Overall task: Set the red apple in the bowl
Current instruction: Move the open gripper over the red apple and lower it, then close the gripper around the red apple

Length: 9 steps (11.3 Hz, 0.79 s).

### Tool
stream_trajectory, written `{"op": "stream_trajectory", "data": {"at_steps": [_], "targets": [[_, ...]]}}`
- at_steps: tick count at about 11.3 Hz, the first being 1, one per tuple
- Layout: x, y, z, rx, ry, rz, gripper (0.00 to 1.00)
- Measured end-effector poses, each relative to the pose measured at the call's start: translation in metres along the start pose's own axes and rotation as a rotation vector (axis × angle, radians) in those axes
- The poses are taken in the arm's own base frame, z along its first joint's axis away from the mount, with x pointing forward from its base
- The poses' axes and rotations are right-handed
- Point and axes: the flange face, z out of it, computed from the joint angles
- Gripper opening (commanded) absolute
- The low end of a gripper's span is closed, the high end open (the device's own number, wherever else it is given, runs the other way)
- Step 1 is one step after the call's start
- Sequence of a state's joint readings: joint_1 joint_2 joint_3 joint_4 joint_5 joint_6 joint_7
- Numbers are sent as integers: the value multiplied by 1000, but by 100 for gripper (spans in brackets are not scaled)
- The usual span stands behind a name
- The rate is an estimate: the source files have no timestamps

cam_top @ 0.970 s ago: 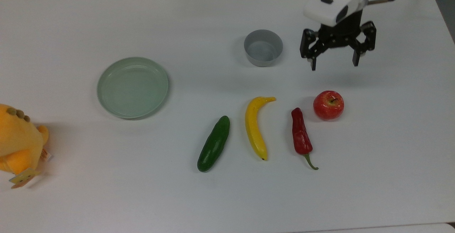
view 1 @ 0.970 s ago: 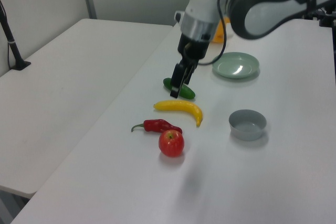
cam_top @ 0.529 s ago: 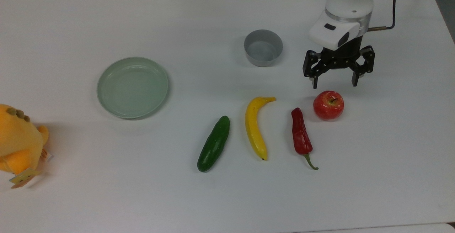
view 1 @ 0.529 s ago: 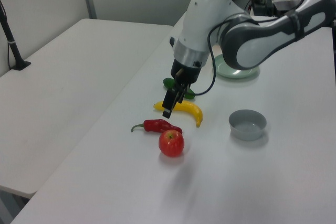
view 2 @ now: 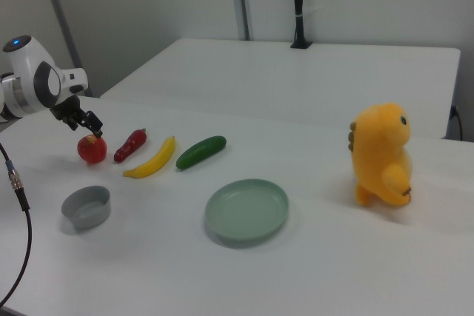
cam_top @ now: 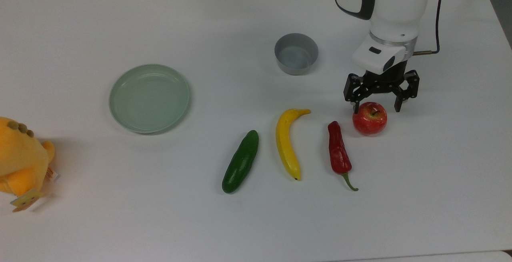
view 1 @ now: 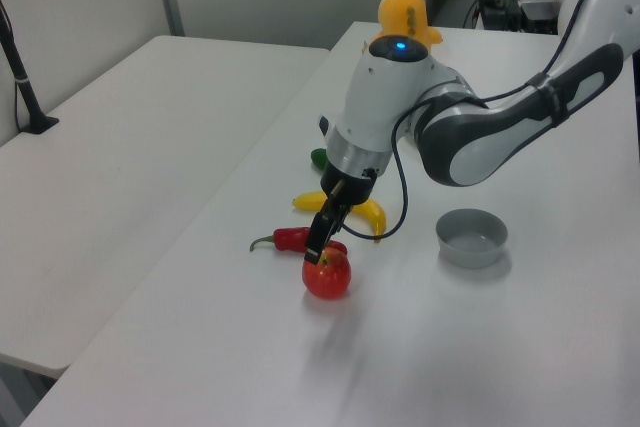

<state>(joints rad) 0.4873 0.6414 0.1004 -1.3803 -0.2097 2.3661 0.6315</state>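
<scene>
The red apple (cam_top: 369, 118) (view 1: 327, 275) (view 2: 92, 149) rests on the white table, stem up, beside the chili. My gripper (cam_top: 376, 109) (view 1: 317, 250) (view 2: 92, 132) is open and hangs just above the apple, its two black fingers spread to either side of the apple's top. The grey bowl (cam_top: 296, 53) (view 1: 471, 238) (view 2: 86, 206) stands empty, up and to the left of the apple in the top view.
A dark-red chili (cam_top: 339, 153), a yellow banana (cam_top: 287, 142) and a green cucumber (cam_top: 241, 161) lie in a row left of the apple in the top view. A pale green plate (cam_top: 149, 97) sits further left. An orange plush toy (cam_top: 22, 160) is at the top view's left edge.
My open gripper has come down and towards the apple, from well above and beyond it to right over its top. Nothing on the table has moved.
</scene>
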Motion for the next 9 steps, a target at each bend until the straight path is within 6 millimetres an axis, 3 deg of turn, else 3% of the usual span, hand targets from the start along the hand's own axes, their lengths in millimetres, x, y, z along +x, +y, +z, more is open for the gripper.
{"op": "stream_trajectory", "data": {"at_steps": [9], "targets": [[-21, -10, 35, -75, 24, -64, 100]]}}
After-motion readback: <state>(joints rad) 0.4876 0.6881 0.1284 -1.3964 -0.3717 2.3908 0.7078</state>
